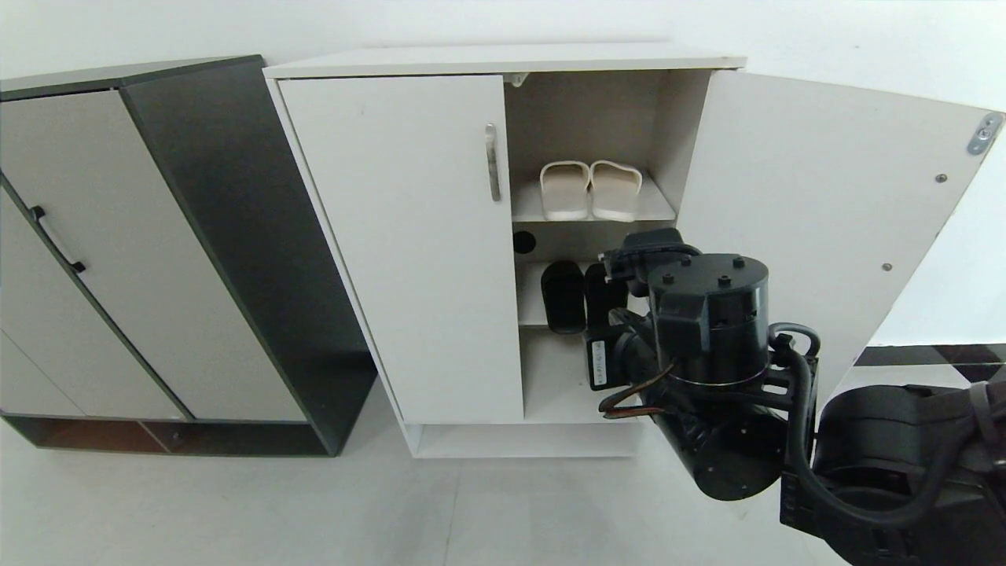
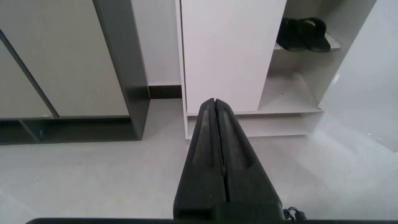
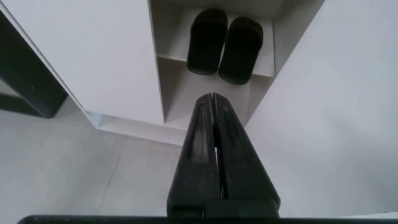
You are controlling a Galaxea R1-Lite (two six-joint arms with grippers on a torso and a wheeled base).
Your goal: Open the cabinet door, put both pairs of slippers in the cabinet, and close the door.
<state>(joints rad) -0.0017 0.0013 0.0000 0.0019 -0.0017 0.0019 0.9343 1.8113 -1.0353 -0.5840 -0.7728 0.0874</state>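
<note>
The white cabinet stands with its right door swung wide and its left door closed. A white pair of slippers sits on the upper shelf. A black pair of slippers sits on the shelf below. My right gripper is shut and empty, held just in front of the open compartment, pointing at the black pair. My left gripper is shut and empty, low over the floor, some way back from the closed left door.
A grey and dark cabinet stands to the left of the white one, its door closed. The open right door juts out beside my right arm. The pale floor in front is bare.
</note>
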